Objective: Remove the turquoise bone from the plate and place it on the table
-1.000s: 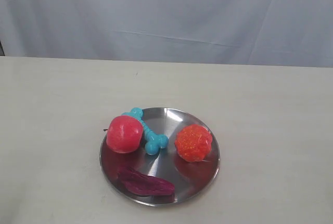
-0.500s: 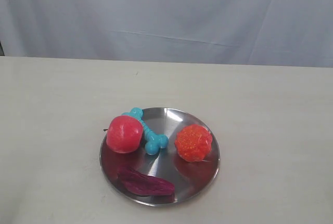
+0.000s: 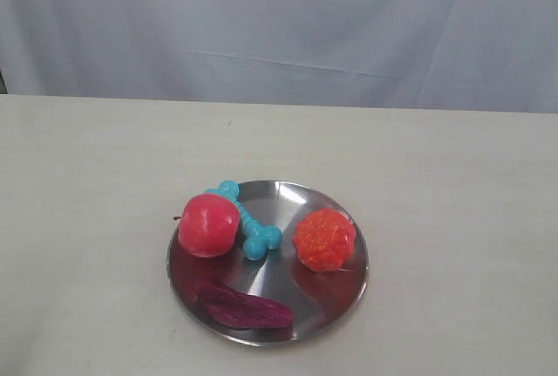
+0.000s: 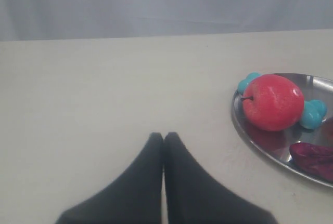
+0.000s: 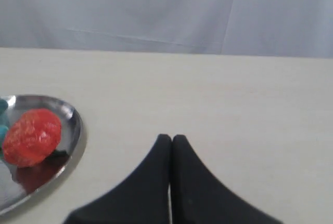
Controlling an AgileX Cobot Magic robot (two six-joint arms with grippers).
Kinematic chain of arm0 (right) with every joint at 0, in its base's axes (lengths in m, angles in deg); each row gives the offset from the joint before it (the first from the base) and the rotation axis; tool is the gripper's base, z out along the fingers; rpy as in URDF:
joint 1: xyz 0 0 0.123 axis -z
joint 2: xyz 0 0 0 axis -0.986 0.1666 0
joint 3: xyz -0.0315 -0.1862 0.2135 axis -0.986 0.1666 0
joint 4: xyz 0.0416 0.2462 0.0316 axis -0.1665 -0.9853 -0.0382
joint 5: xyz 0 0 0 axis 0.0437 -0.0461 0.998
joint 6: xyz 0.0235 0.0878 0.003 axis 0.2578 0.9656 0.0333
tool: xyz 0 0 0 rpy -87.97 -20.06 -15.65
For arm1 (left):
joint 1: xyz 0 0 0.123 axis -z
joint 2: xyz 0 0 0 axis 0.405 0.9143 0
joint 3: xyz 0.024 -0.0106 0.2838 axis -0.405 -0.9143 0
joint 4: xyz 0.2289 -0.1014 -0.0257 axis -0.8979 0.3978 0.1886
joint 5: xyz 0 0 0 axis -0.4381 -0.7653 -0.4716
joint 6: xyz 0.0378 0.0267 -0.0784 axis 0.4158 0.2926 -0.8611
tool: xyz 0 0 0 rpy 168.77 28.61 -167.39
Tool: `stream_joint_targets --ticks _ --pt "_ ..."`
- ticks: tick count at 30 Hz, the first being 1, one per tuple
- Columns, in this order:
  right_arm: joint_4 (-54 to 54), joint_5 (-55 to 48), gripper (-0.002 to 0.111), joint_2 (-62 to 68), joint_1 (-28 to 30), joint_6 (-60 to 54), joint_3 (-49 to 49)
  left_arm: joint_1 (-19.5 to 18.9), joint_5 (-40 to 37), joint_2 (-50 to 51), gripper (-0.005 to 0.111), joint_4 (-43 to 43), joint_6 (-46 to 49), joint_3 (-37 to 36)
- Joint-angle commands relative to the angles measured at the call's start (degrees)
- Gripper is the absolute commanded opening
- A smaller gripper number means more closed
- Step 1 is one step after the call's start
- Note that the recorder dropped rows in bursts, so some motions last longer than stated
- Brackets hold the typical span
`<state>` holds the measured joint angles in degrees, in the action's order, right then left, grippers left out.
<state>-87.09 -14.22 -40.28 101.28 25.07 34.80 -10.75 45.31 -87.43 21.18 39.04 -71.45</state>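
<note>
The left hand (image 4: pixel 164 136) and the right hand (image 5: pixel 171 138) are each seen pressed fully together, nothing held, over bare desk (image 3: pixel 453 175) beside the plate (image 3: pixel 283 201). The turquoise bone (image 3: pixel 250 224) is laid on the plate, partly hidden behind the red apple (image 3: pixel 208 225).

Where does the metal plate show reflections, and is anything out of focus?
Exterior view: the plate mirrors the red apple and orange ball as reddish patches. Left wrist view: the left gripper looks soft-edged. Right wrist view: the plate reflects the ball red.
</note>
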Motion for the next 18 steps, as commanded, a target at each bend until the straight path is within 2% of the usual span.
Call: stream_joint_targets --ticks 1,9,15,18 --pt "0.00 0.62 0.000 -0.17 0.28 -0.04 -7.17 0.16 0.04 -0.07 0.000 -0.02 -0.08 -0.19" --pt "0.00 0.21 0.000 -0.17 0.28 0.32 -15.44 0.16 0.04 -0.07 0.000 -0.02 -0.08 -0.19" --pt "0.00 -1.54 0.000 0.99 0.28 1.83 -16.11 0.16 0.04 -0.07 0.000 -0.02 -0.08 -0.19" --pt "-3.01 -5.46 0.000 5.01 0.17 6.85 -16.65 0.16 0.04 -0.07 0.000 -0.02 -0.08 -0.19"
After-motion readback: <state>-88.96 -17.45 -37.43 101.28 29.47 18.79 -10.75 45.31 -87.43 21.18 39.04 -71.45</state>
